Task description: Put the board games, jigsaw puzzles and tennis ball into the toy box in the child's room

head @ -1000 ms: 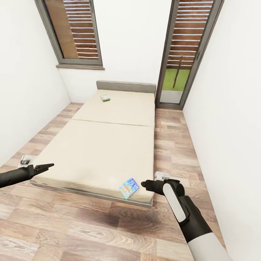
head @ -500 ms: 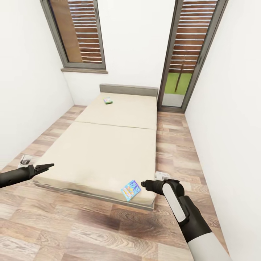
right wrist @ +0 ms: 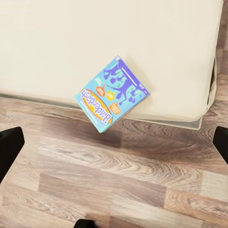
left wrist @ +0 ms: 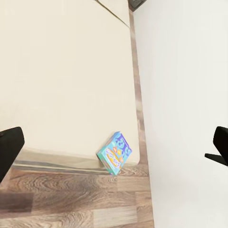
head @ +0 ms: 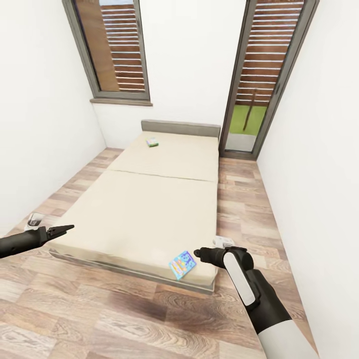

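The slim matte-black left arm (head: 22, 240) tapers to a pointed black tip. The bulkier right arm (head: 259, 299) has a glossy white lower shell, a black jointed forearm with a long white oval panel, and a rounded black nose.

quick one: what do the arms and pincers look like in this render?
Both arms are matte black toward the wrist. The right arm carries a white panel on the forearm and turns white near the elbow. The left pincer tapers to thin dark pointed fingers; the right pincer ends in a rounded black tip. No cables or markings visible.
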Available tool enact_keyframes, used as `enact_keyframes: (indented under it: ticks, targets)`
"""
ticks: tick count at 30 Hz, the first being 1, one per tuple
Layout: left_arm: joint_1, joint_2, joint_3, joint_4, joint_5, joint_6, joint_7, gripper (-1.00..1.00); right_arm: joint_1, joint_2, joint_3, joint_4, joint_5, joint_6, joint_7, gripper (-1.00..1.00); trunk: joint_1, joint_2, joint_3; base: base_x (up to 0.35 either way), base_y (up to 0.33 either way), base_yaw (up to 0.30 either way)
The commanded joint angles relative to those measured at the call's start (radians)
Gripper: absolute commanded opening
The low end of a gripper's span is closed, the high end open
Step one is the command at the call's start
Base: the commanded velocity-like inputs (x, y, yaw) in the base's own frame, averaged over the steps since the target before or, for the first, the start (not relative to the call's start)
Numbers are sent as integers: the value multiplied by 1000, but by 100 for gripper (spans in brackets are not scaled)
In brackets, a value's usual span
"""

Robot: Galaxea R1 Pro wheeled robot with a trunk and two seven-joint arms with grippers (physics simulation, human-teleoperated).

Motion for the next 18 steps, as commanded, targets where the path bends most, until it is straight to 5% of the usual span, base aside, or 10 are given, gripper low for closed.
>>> enact_keyframes:
  ticks: [1,18]
  targets:
    - [-1,0,1,0,1,10,-3,100,-1,0,0,-1,-10,2,-11,100,0,-1,1,0,0,66]
    - [-1,-1,0,0,1,10,-3,100,-1,-1,-1,4,-11,1,-9,100,0,-1,29,0,0,66]
